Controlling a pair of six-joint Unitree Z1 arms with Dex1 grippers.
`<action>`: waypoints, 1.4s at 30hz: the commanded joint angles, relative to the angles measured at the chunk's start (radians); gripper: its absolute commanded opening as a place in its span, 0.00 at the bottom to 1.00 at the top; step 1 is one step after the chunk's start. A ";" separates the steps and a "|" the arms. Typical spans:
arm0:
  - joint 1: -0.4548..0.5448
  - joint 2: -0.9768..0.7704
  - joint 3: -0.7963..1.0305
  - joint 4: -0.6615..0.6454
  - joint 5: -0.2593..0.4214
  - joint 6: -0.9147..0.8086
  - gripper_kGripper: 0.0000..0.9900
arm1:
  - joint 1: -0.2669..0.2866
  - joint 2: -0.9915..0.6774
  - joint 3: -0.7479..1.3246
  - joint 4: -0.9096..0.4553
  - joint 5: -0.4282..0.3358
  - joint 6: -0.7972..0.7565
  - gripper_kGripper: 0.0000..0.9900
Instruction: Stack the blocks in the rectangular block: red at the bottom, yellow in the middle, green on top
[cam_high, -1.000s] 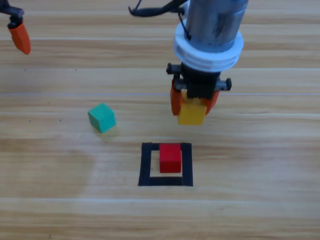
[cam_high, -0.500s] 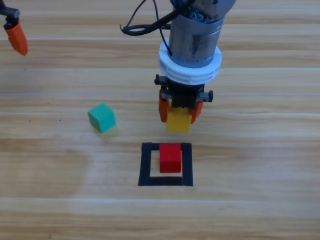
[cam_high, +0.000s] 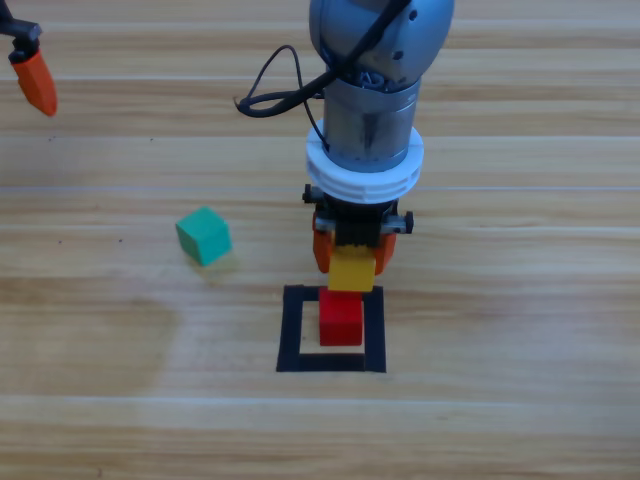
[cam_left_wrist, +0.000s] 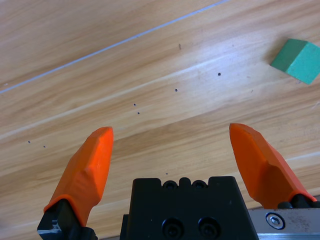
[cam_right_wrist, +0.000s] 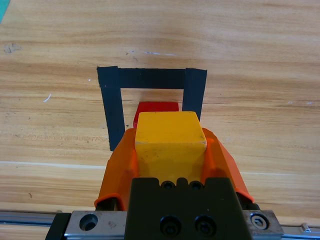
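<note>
The red cube stands inside the black tape rectangle. My right gripper is shut on the yellow cube, which hangs just above the red cube's far edge. In the right wrist view the yellow cube fills the space between the jaws, with the red cube peeking out beyond it inside the tape rectangle. The teal-green cube lies on the wood to the left of the rectangle; the left wrist view catches the green cube at its upper right. My left gripper waits open at the table's far left corner.
A black cable loops off the right arm above the table. Bare wooden tabletop surrounds the rectangle on all sides.
The right arm has carried the yellow cube leftward and toward the rectangle, from behind and right of it to just over the red cube. The left gripper and green cube stayed put.
</note>
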 joint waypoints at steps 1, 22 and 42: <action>0.013 0.018 0.035 0.005 -0.027 -0.016 1.00 | 0.059 0.066 -0.016 0.009 -0.013 0.009 0.10; -0.006 0.027 0.052 0.003 -0.055 -0.055 1.00 | 0.065 0.101 -0.017 0.010 -0.029 0.015 0.10; -0.012 0.030 0.050 0.003 -0.051 -0.080 1.00 | 0.065 0.087 -0.022 0.010 -0.050 -0.008 1.00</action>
